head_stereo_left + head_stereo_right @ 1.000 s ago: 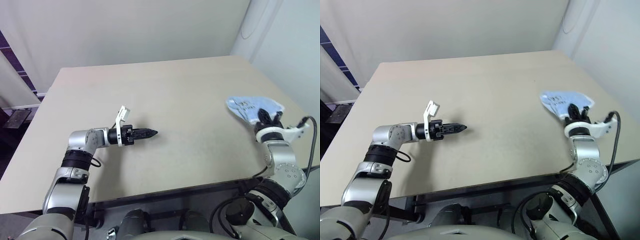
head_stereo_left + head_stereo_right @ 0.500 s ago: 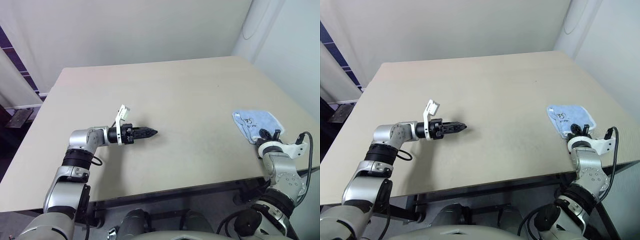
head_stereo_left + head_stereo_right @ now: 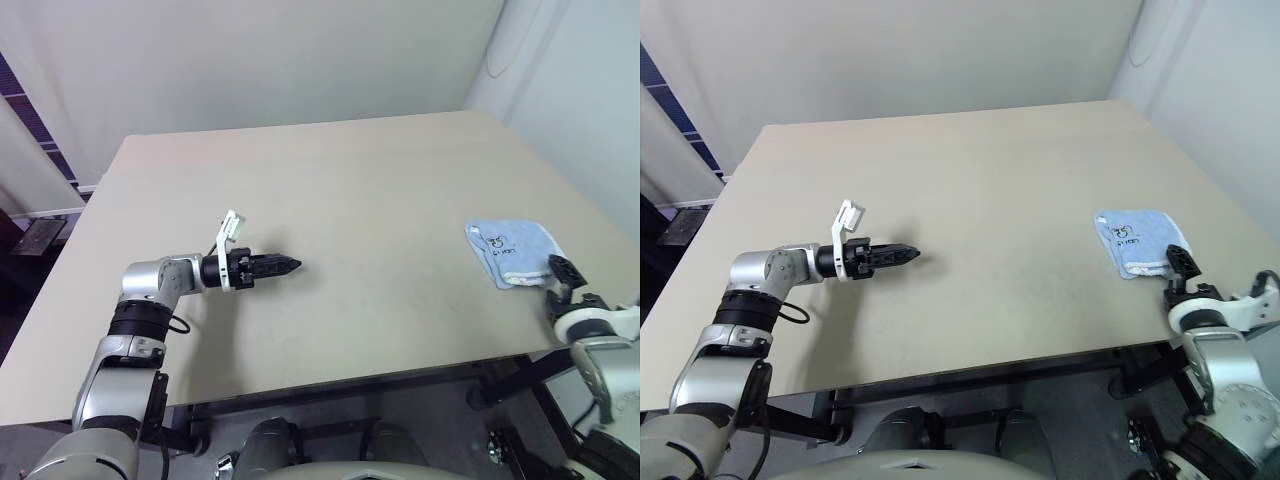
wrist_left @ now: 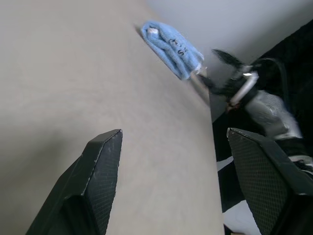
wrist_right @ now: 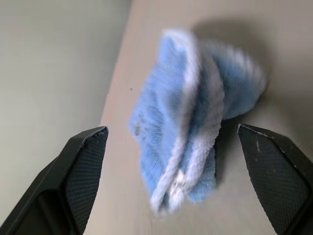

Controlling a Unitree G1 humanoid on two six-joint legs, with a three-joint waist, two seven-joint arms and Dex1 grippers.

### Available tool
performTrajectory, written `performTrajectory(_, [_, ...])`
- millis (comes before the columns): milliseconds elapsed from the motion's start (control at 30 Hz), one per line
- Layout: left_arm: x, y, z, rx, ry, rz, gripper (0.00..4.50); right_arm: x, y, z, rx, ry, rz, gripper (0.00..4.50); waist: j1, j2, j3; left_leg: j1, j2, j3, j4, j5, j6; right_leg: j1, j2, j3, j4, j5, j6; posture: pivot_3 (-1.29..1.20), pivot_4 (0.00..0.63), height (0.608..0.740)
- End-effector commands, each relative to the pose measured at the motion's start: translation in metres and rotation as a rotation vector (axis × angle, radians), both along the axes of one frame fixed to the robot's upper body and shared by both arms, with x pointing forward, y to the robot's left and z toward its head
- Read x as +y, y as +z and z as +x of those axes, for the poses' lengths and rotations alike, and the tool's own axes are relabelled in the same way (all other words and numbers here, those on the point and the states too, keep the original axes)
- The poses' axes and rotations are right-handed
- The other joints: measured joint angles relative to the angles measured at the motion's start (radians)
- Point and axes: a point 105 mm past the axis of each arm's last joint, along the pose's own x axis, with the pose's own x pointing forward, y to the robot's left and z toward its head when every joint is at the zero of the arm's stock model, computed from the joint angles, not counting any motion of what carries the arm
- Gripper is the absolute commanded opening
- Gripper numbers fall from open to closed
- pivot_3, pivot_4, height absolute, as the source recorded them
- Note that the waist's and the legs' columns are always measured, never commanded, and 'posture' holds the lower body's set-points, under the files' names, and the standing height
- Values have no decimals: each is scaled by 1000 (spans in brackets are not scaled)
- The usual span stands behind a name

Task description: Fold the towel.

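Towel (image 3: 512, 253) lies folded at right edge of table (image 3: 350, 190), wide bare top to its left. Right gripper (image 3: 563, 279) lower right over table beside towel, jaws apart, empty. Left gripper (image 3: 285, 265) centre-left, level, fingers apart, empty.

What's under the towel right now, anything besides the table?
The towel lies folded in layers on the bare table near its right edge. Nothing sticks out from beneath it; what lies between the layers is covered.
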Motion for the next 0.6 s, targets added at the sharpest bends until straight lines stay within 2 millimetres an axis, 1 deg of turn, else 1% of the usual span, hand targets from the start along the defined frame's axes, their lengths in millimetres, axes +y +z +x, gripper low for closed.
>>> performTrajectory(33, [7, 18, 3, -93, 1, -10, 3582, 26, 49, -7, -98, 163, -217, 4467, -2, 0, 0, 1, 0, 0, 0, 0, 0, -1, 0, 0, -1, 0, 0, 0, 0, 716])
performTrajectory(67, [9, 21, 4, -112, 6, -16, 3582, 37, 56, -8, -91, 226, -313, 4467, -3, 1, 0, 1, 0, -1, -1, 0, 0, 0, 0, 0, -2, 0, 0, 0, 0, 716])
performTrajectory(133, [11, 23, 4, -128, 6, -21, 3582, 59, 64, -7, -78, 334, -483, 4467, -6, 1, 0, 2, 1, -1, -2, 0, 0, 0, 0, 0, -5, 0, 2, 0, 0, 716])
performTrajectory(167, [11, 27, 4, -144, 3, -36, 3582, 69, 68, -4, -81, 369, -586, 4467, -6, 1, 0, 2, 1, -1, -3, 0, 0, 1, 1, -1, -8, 1, 2, 0, 0, 716])
performTrajectory(267, [11, 37, 5, -245, 24, -89, 3582, 98, 74, 7, -160, 466, -789, 4467, -1, 0, 1, 2, 3, -2, -3, 0, 0, 2, 1, -3, -11, 2, 2, 0, 0, 716])
performTrajectory(333, [12, 34, 6, -317, 56, -81, 3582, 113, 70, 14, -195, 526, -899, 4467, 2, 0, 1, 1, 2, -2, -3, 0, 0, 2, 1, -3, -13, 3, 3, 0, 0, 716])
performTrajectory(400, [15, 36, 4, -391, 76, -103, 3582, 131, 56, 20, -195, 645, -990, 4467, 4, 0, 1, 0, 2, -1, -3, -2, 2, 2, 0, -3, -14, 3, 1, 0, 0, 716])
performTrajectory(467, [16, 39, 0, -440, 81, -111, 3582, 149, 48, 20, -248, 756, -1096, 4467, 6, -1, 1, -2, 1, -1, -3, -3, 4, 1, 0, -3, -15, 4, 0, 0, 0, 716])
performTrajectory(533, [17, 39, -3, -473, 85, -83, 3582, 167, 42, 14, -322, 885, -1128, 4467, 7, -1, 2, -3, 0, 0, -3, -3, 5, 0, 1, -4, -15, 4, 1, 0, 0, 716])
performTrajectory(600, [17, 38, -8, -508, 73, -58, 3582, 177, 37, 12, -367, 977, -1117, 4467, 8, -2, 2, -4, -1, 0, -2, -2, 7, 0, 1, -4, -15, 4, 2, 0, 0, 716])
